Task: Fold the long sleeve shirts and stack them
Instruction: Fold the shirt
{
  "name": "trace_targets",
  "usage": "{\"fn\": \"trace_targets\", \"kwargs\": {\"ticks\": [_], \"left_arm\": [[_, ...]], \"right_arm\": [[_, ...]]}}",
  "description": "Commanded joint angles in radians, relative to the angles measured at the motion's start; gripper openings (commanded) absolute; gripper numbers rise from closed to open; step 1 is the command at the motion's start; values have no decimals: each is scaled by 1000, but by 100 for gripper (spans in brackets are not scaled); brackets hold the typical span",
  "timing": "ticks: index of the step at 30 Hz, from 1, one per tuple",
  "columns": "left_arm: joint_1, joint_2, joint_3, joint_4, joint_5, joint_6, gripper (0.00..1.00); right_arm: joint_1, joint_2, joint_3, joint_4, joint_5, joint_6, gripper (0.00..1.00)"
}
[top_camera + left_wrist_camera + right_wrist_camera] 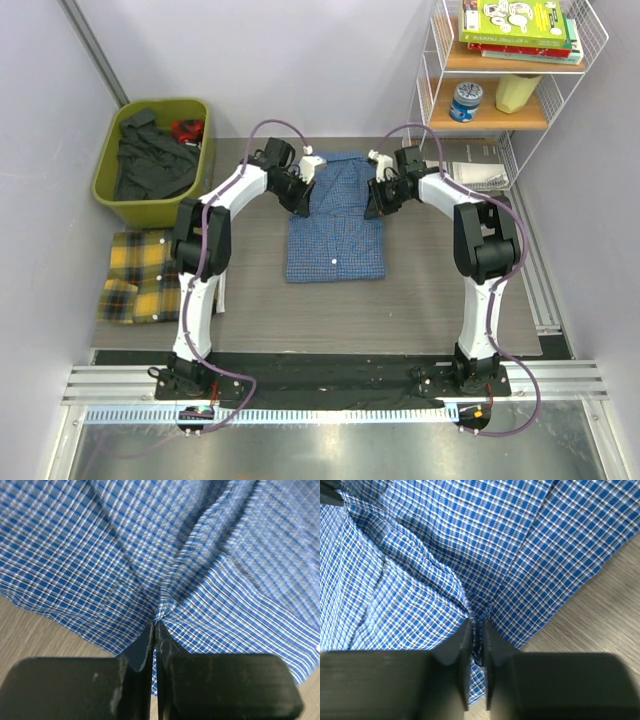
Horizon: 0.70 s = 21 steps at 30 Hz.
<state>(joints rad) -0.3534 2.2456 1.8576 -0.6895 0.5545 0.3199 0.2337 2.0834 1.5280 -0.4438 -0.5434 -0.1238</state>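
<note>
Outboard of the left gripper (pixel 154 625), well apart from either set of fingers, the yellow plaid shirt (pixel 138 277) lies flat. The left gripper is pinched shut on the left edge of the blue checked shirt (pixel 335 235), and the cloth puckers at its tips. The shirt spans the gap between the two grips, its long axis crosswise to the line joining them. The right gripper (pixel 477 622) nips the opposite edge, a fold caught between its slightly open fingers. Neither gripper is nearer; both are about to let go of the edges and leave the shirt where it lies.
</note>
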Motion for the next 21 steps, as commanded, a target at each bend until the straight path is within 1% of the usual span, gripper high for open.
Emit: {"fn": "trace_targets", "kwargs": {"ticks": [1,2,3,4,5,6,7,8,9,10,11,12,13,14,15,16,17,18,19,20,21], "left_arm": [[13,11,46,21,-30,-66,11],[31,-15,45,27,-25,-86,19],[45,-38,20,42,-21,-119,37],[63,-72,-3,104,-5,-154,43],[103,-146,-27,140,48,-247,49],[123,-196,-87,172,86,-290,71],[139,-242,-112,209,106,-315,81],[149,-285,-145,215,151,-371,85],[148,-384,-178,216,183,-378,89],[143,-427,-272,219,203,-407,96],[127,-478,-331,260,223,-447,100],[114,-548,-387,284,293,-534,100],[99,-582,-514,312,321,-579,100],[64,-613,-575,405,332,-635,100],[47,-665,-647,468,367,-770,100],[12,-685,-757,551,378,-836,100],[-5,-696,-806,682,383,-908,100],[-22,-705,-845,759,386,-967,100],[-47,-702,-874,828,407,-1080,100],[-56,-696,-934,900,416,-1125,100],[-64,-695,-955,1011,412,-1157,100]], "right_arm": [[4,-22,26,34,31,9,26],[-3,-54,38,33,30,15,40],[-10,-74,44,33,25,24,47],[-16,-100,52,28,22,32,54],[-25,-126,69,5,17,39,63],[-43,-187,73,-10,10,39,80],[-53,-221,75,-25,-15,44,88],[-60,-255,57,-44,-39,58,94],[-71,-334,40,-55,-65,91,100],[-70,-367,17,-62,-134,116,100],[-65,-399,-43,-70,-177,153,100],[-59,-426,-83,-69,-220,241,100],[-27,-474,-127,-58,-265,284,100],[-8,-497,-229,0,-318,329,100],[12,-519,-285,46,-346,389,100],[63,-558,-340,167,-365,509,100],[84,-572,-438,232,-395,582,100],[110,-582,-480,293,-403,636,100],[143,-586,-514,391,-406,720,100],[159,-585,-564,425,-405,743,100],[168,-580,-584,456,-405,760,100]]}}
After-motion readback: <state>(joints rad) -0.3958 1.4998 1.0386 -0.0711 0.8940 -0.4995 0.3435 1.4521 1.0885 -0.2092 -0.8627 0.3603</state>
